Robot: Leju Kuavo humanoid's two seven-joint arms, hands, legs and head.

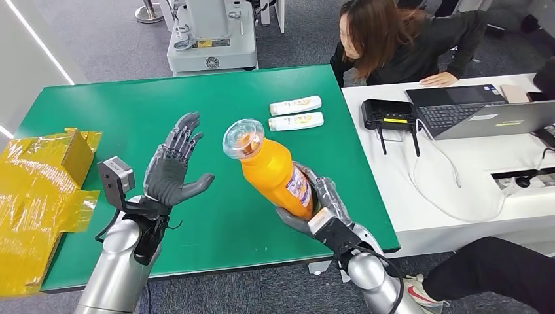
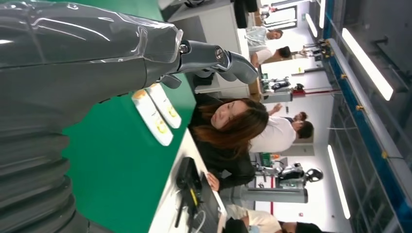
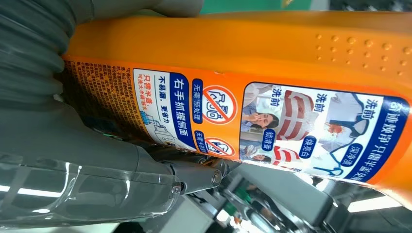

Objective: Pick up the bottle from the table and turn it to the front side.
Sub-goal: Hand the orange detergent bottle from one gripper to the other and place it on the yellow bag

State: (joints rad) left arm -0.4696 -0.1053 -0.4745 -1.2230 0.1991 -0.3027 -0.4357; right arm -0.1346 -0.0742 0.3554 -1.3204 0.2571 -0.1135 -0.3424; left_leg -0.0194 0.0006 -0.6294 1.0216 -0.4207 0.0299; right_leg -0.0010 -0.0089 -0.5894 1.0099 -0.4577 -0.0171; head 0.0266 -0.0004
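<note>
One bottle aloft, one hand waiting

One orange bottle is off the green table, tilted with its clear cap leaning toward your left side. Your right hand grips it around the lower body, fingers wrapped at the label. Your left hand stands beside the bottle, apart from it, palm turned toward it, fingers spread and holding nothing.

Watch the grip — it sits low on a tall, smooth bottle, so the heavy top could swing or slide through the fingers as you rotate it. A handover to the left hand risks a drop if the right lets go before the left has closed.

Your right wrist view gives you what the head view cannot: the printed label close up, so you can judge which face is turned. Beyond the bottle, two small white bottles lie on the table — the left wrist view catches them too, with a seated person past the table's edge.
</note>
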